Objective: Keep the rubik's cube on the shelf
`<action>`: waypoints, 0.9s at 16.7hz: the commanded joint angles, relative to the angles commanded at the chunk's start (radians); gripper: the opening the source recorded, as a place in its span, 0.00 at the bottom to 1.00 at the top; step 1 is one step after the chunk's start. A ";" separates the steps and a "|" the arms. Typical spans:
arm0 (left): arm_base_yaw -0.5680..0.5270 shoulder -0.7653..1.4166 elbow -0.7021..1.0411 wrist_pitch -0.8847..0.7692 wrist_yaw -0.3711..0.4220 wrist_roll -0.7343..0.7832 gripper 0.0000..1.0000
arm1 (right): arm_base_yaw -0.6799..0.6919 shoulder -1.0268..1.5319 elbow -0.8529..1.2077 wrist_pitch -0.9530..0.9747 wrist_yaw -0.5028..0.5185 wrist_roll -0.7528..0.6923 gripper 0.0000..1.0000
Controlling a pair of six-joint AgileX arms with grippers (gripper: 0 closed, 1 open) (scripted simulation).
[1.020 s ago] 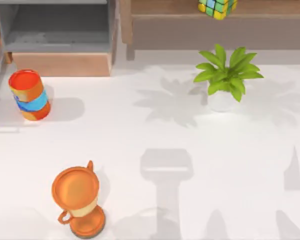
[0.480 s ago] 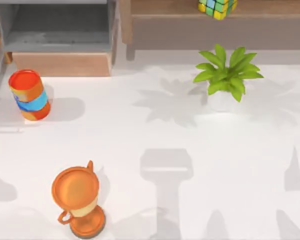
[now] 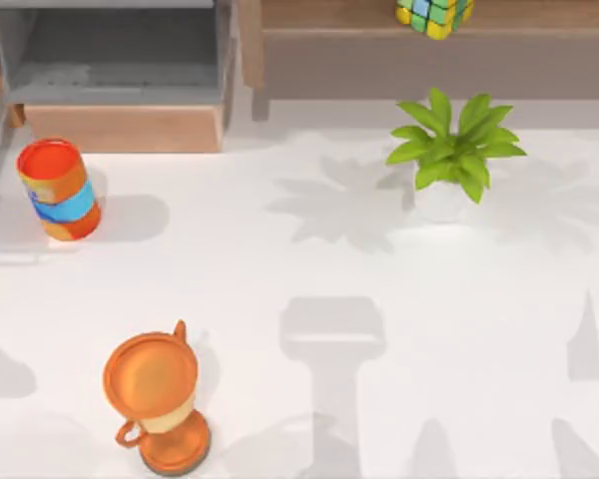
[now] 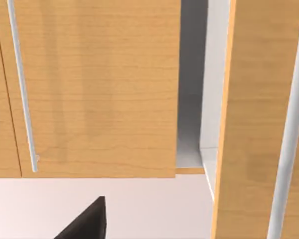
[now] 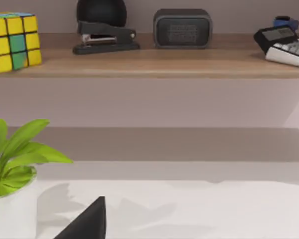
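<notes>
cube (image 3: 434,15): resting on the shelf (image 3: 339,15), behind the plant (image 3: 454,150)
hands: grip state cannot be told

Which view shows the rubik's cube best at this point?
The right wrist view: the rubik's cube sits on the shelf, cut off by the picture's left edge, with a yellow-and-green face plain, beside a black stapler. The top view catches the cube at the picture's upper edge, cropped. The left wrist view faces wooden cabinet doors.
</notes>
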 joint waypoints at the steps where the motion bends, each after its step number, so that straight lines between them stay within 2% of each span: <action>1: -0.013 0.006 0.015 -0.009 -0.012 0.000 1.00 | 0.000 0.000 0.000 0.000 0.000 0.000 1.00; 4: -0.048 0.023 0.059 -0.035 -0.047 -0.001 1.00 | 0.000 0.000 0.000 0.000 0.000 0.000 1.00; 8: -0.051 0.024 0.062 -0.037 -0.050 -0.001 1.00 | 0.000 0.000 0.000 0.000 0.000 0.000 1.00; 15: -0.051 0.024 0.062 -0.037 -0.050 -0.001 0.47 | 0.000 0.000 0.000 0.000 0.000 0.000 1.00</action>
